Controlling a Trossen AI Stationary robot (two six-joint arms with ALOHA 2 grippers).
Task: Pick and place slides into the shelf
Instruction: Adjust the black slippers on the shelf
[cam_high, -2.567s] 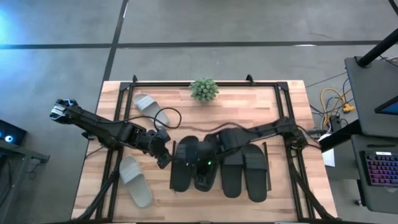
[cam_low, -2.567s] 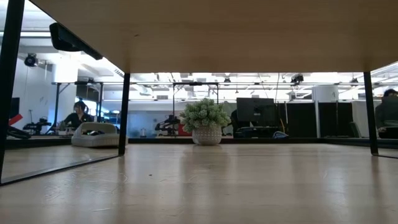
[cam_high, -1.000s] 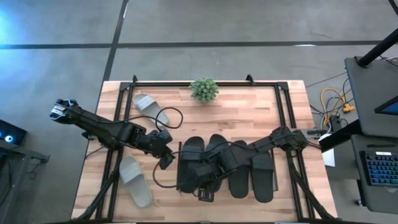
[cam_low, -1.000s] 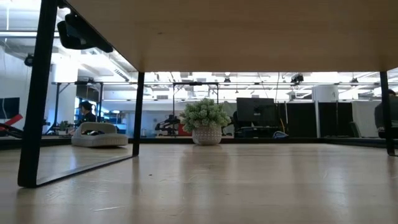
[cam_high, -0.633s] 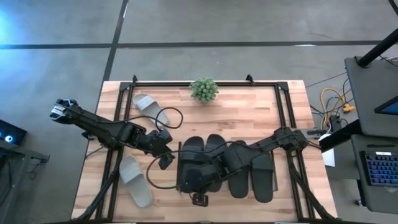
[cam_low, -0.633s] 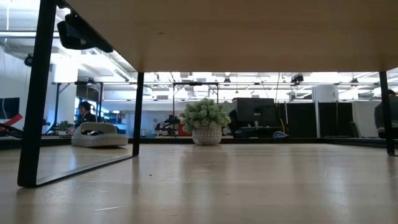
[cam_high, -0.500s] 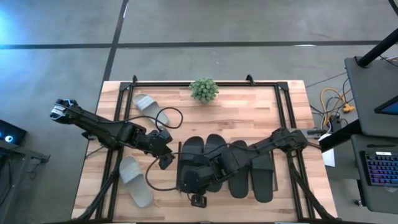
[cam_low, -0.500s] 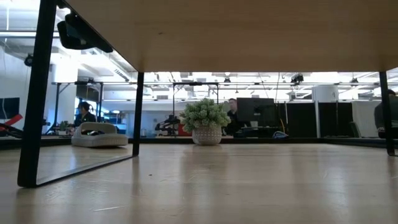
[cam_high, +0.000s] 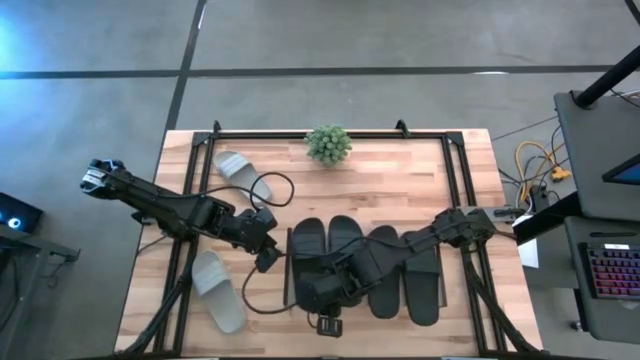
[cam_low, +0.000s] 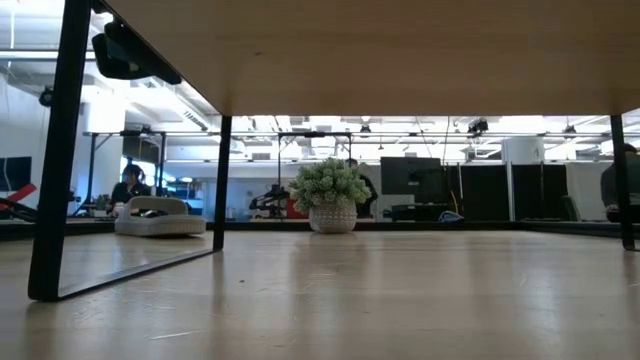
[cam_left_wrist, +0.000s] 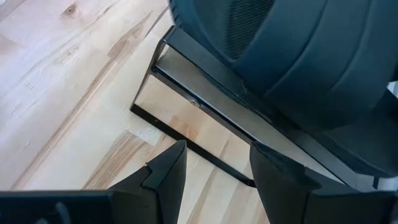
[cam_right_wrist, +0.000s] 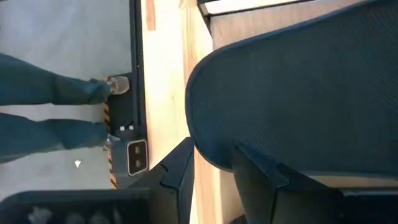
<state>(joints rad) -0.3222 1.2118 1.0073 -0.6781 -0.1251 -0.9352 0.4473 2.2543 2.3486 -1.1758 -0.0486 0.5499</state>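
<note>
Right gripper (cam_high: 322, 318): I have it low over the near end of the leftmost black slide (cam_high: 305, 262) on the shelf. In the right wrist view its two fingers (cam_right_wrist: 180, 171) stand a little apart, one on either side of the rounded end of that slide's sole. Whether they are actually pinching the rubber I cannot tell.

Left gripper (cam_high: 266, 258): it sits just beside the shelf's left end. In the left wrist view its fingers (cam_left_wrist: 165, 174) stand apart with bare wood between them, so it has hold of nothing. Ahead of it I see the shelf's dark rail and a black sole above the rail.

Shelf (cam_high: 292, 300): a low rack in the middle of the table (cam_high: 460, 160), carrying four black slides side by side, long axes running from the far edge toward the near edge.

Grey slides: two off the shelf. One light grey slide (cam_high: 218, 290) lies on the left near part of the table, close to the left arm. The other grey slide (cam_high: 232, 166) lies at the far left, beyond that arm.

Key relation: I judge both grey slides lie to the left of the shelf, so the left arm is the nearer one. The near grey slide's long axis runs roughly near to far, slightly slanted.

Potted plant (cam_high: 328, 144): stands at the far edge, well apart from the work.

Judgement: four placed, two grey ones left.
</note>
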